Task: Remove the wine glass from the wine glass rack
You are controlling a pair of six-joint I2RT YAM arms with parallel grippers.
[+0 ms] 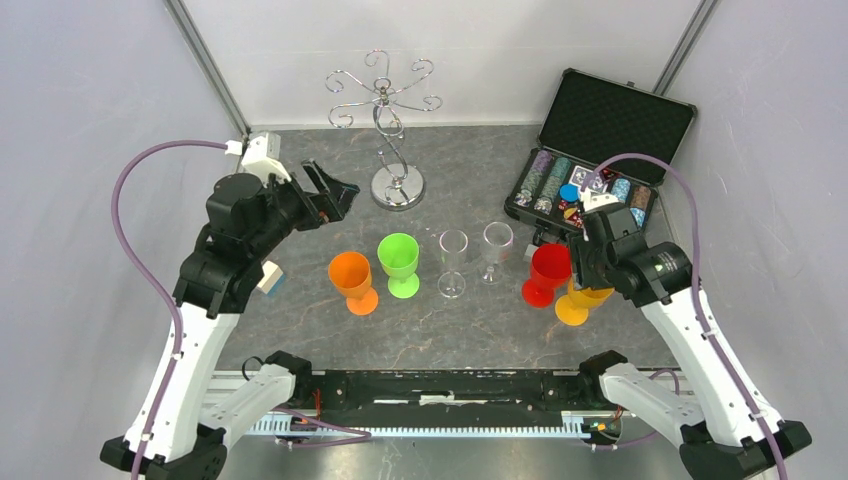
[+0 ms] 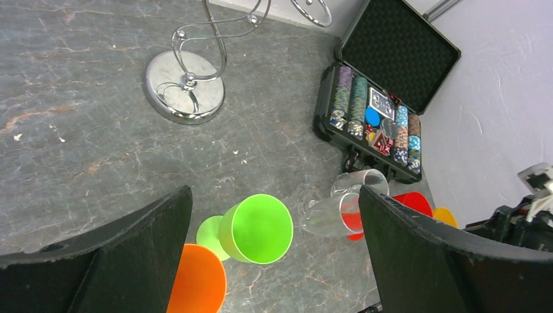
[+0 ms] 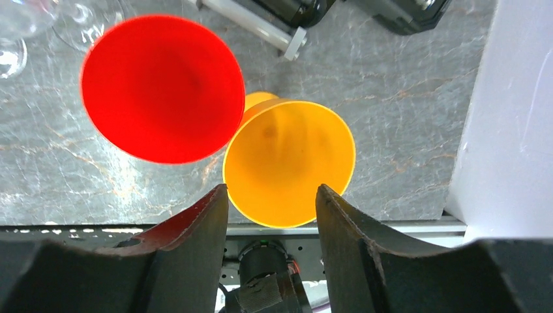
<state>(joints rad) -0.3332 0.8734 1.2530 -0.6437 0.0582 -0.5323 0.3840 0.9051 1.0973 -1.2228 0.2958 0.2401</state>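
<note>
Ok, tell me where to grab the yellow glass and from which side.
Best grip the yellow glass low, at its stem under the flaring bowl, which would likely slip. Come in from the near right side: the red glass stands close against its far left.

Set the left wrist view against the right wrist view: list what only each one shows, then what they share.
Left wrist only: the base and stem of the wine glass rack, the green glass and the orange glass.
Right wrist only: a look straight down into the bowls of the red glass and the yellow glass.
Both: the red and yellow glasses (mere slivers in the left wrist view), the clear glasses, the chip case (just its near edge in the right wrist view) and the grey table.
</note>
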